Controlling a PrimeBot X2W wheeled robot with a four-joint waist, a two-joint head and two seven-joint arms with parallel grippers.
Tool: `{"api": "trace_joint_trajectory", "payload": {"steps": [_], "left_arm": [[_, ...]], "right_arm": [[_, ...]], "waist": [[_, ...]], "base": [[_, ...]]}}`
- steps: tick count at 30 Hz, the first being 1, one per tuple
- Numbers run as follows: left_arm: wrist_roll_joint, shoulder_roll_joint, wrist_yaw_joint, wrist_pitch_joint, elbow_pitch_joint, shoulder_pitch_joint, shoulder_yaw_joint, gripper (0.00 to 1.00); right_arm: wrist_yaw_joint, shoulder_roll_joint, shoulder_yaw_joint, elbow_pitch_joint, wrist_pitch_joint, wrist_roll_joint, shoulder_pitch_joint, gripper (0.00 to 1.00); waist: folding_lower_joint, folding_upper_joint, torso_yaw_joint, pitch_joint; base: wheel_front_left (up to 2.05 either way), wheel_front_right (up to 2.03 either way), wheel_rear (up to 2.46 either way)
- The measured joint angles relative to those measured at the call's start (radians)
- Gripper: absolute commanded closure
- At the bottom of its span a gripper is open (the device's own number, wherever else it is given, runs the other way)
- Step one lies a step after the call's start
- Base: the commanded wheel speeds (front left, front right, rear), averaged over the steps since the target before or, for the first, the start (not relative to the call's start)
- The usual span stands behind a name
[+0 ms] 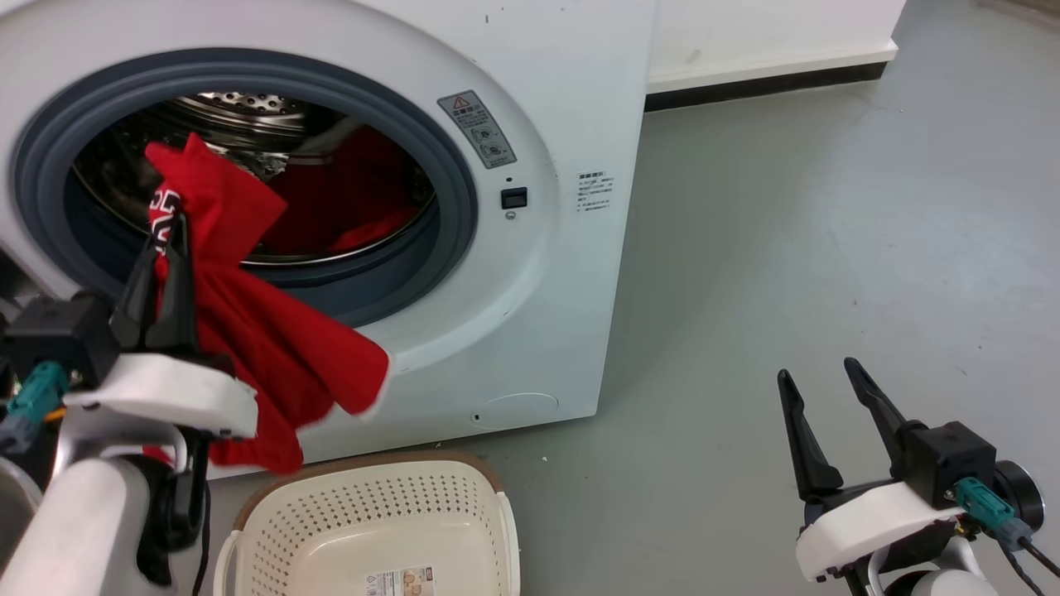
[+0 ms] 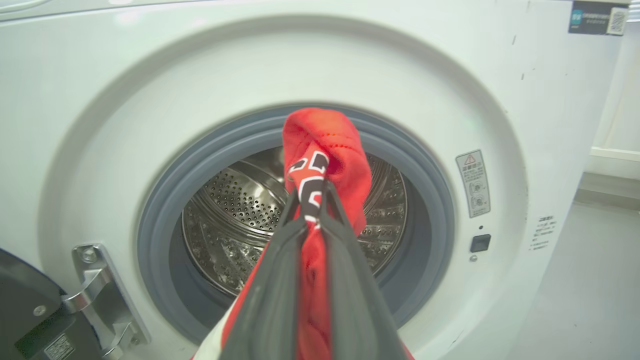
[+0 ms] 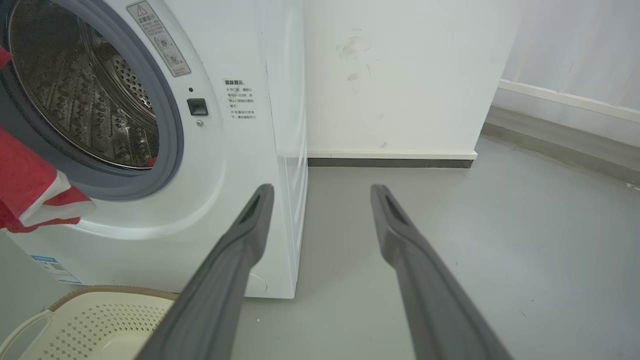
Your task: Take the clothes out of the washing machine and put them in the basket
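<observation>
Washer [image 1: 538, 331] warning sticker [image 1: 477, 129], basket [image 1: 373, 505] label [image 1: 400, 582]: txt illegible. L fingers [image 1: 176, 290] pinched on red garment [image 1: 273, 348], lettering unreadable. R fingers [image 1: 797, 434] spread wide, empty.

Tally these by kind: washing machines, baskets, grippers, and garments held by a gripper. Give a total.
washing machine: 1
basket: 1
grippers: 2 (left gripper, right gripper)
held garment: 1
Total: 5
</observation>
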Motion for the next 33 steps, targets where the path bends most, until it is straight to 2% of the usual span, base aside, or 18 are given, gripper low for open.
{"api": "trace_joint_trajectory", "payload": {"steps": [5, 9, 13, 17, 24, 33], "left_arm": [[0.005, 0.0, 0.058, 0.025, -0.144, 0.113, 0.012, 1.0], [0.001, -0.015, 0.093, 0.039, -0.198, 0.213, 0.01, 1.0], [-0.019, -0.047, 0.105, 0.052, -0.181, 0.296, -0.022, 1.0], [-0.055, -0.106, 0.104, 0.039, -0.097, 0.345, -0.056, 1.0], [-0.104, -0.18, 0.046, -0.031, 0.151, 0.348, -0.088, 1.0], [-0.119, -0.235, -0.028, -0.109, 0.46, 0.178, -0.109, 1.0]], "right_arm": [[0.0, 0.0, -0.003, -0.013, 0.009, 0.001, 0.007, 0.0], [0.0, 0.0, -0.002, -0.015, 0.012, 0.0, 0.007, 0.0], [0.0, 0.0, -0.003, -0.022, 0.011, 0.001, 0.007, 0.0], [0.0, 0.0, 0.003, -0.032, 0.007, -0.008, -0.004, 0.0], [0.0, 0.0, 0.023, -0.039, 0.002, -0.015, -0.041, 0.0], [0.0, 0.0, 0.045, -0.056, -0.006, -0.026, -0.112, 0.0]], "waist": [[0.0001, 0.0, 0.023, 0.0], [0.0, 0.0, 0.037, 0.003], [0.0001, 0.0, 0.048, 0.014], [0.0002, 0.0, 0.054, 0.041], [0.0003, 0.0, 0.05, 0.102], [0.0003, 0.0, 0.025, 0.219]], "base": [[0.0, 0.0, 0.0], [0.0, 0.0, 0.0], [0.0, 0.0, 0.0], [0.0, 0.0, 0.0], [0.0, 0.0, 0.0], [0.0, 0.0, 0.0]]}}
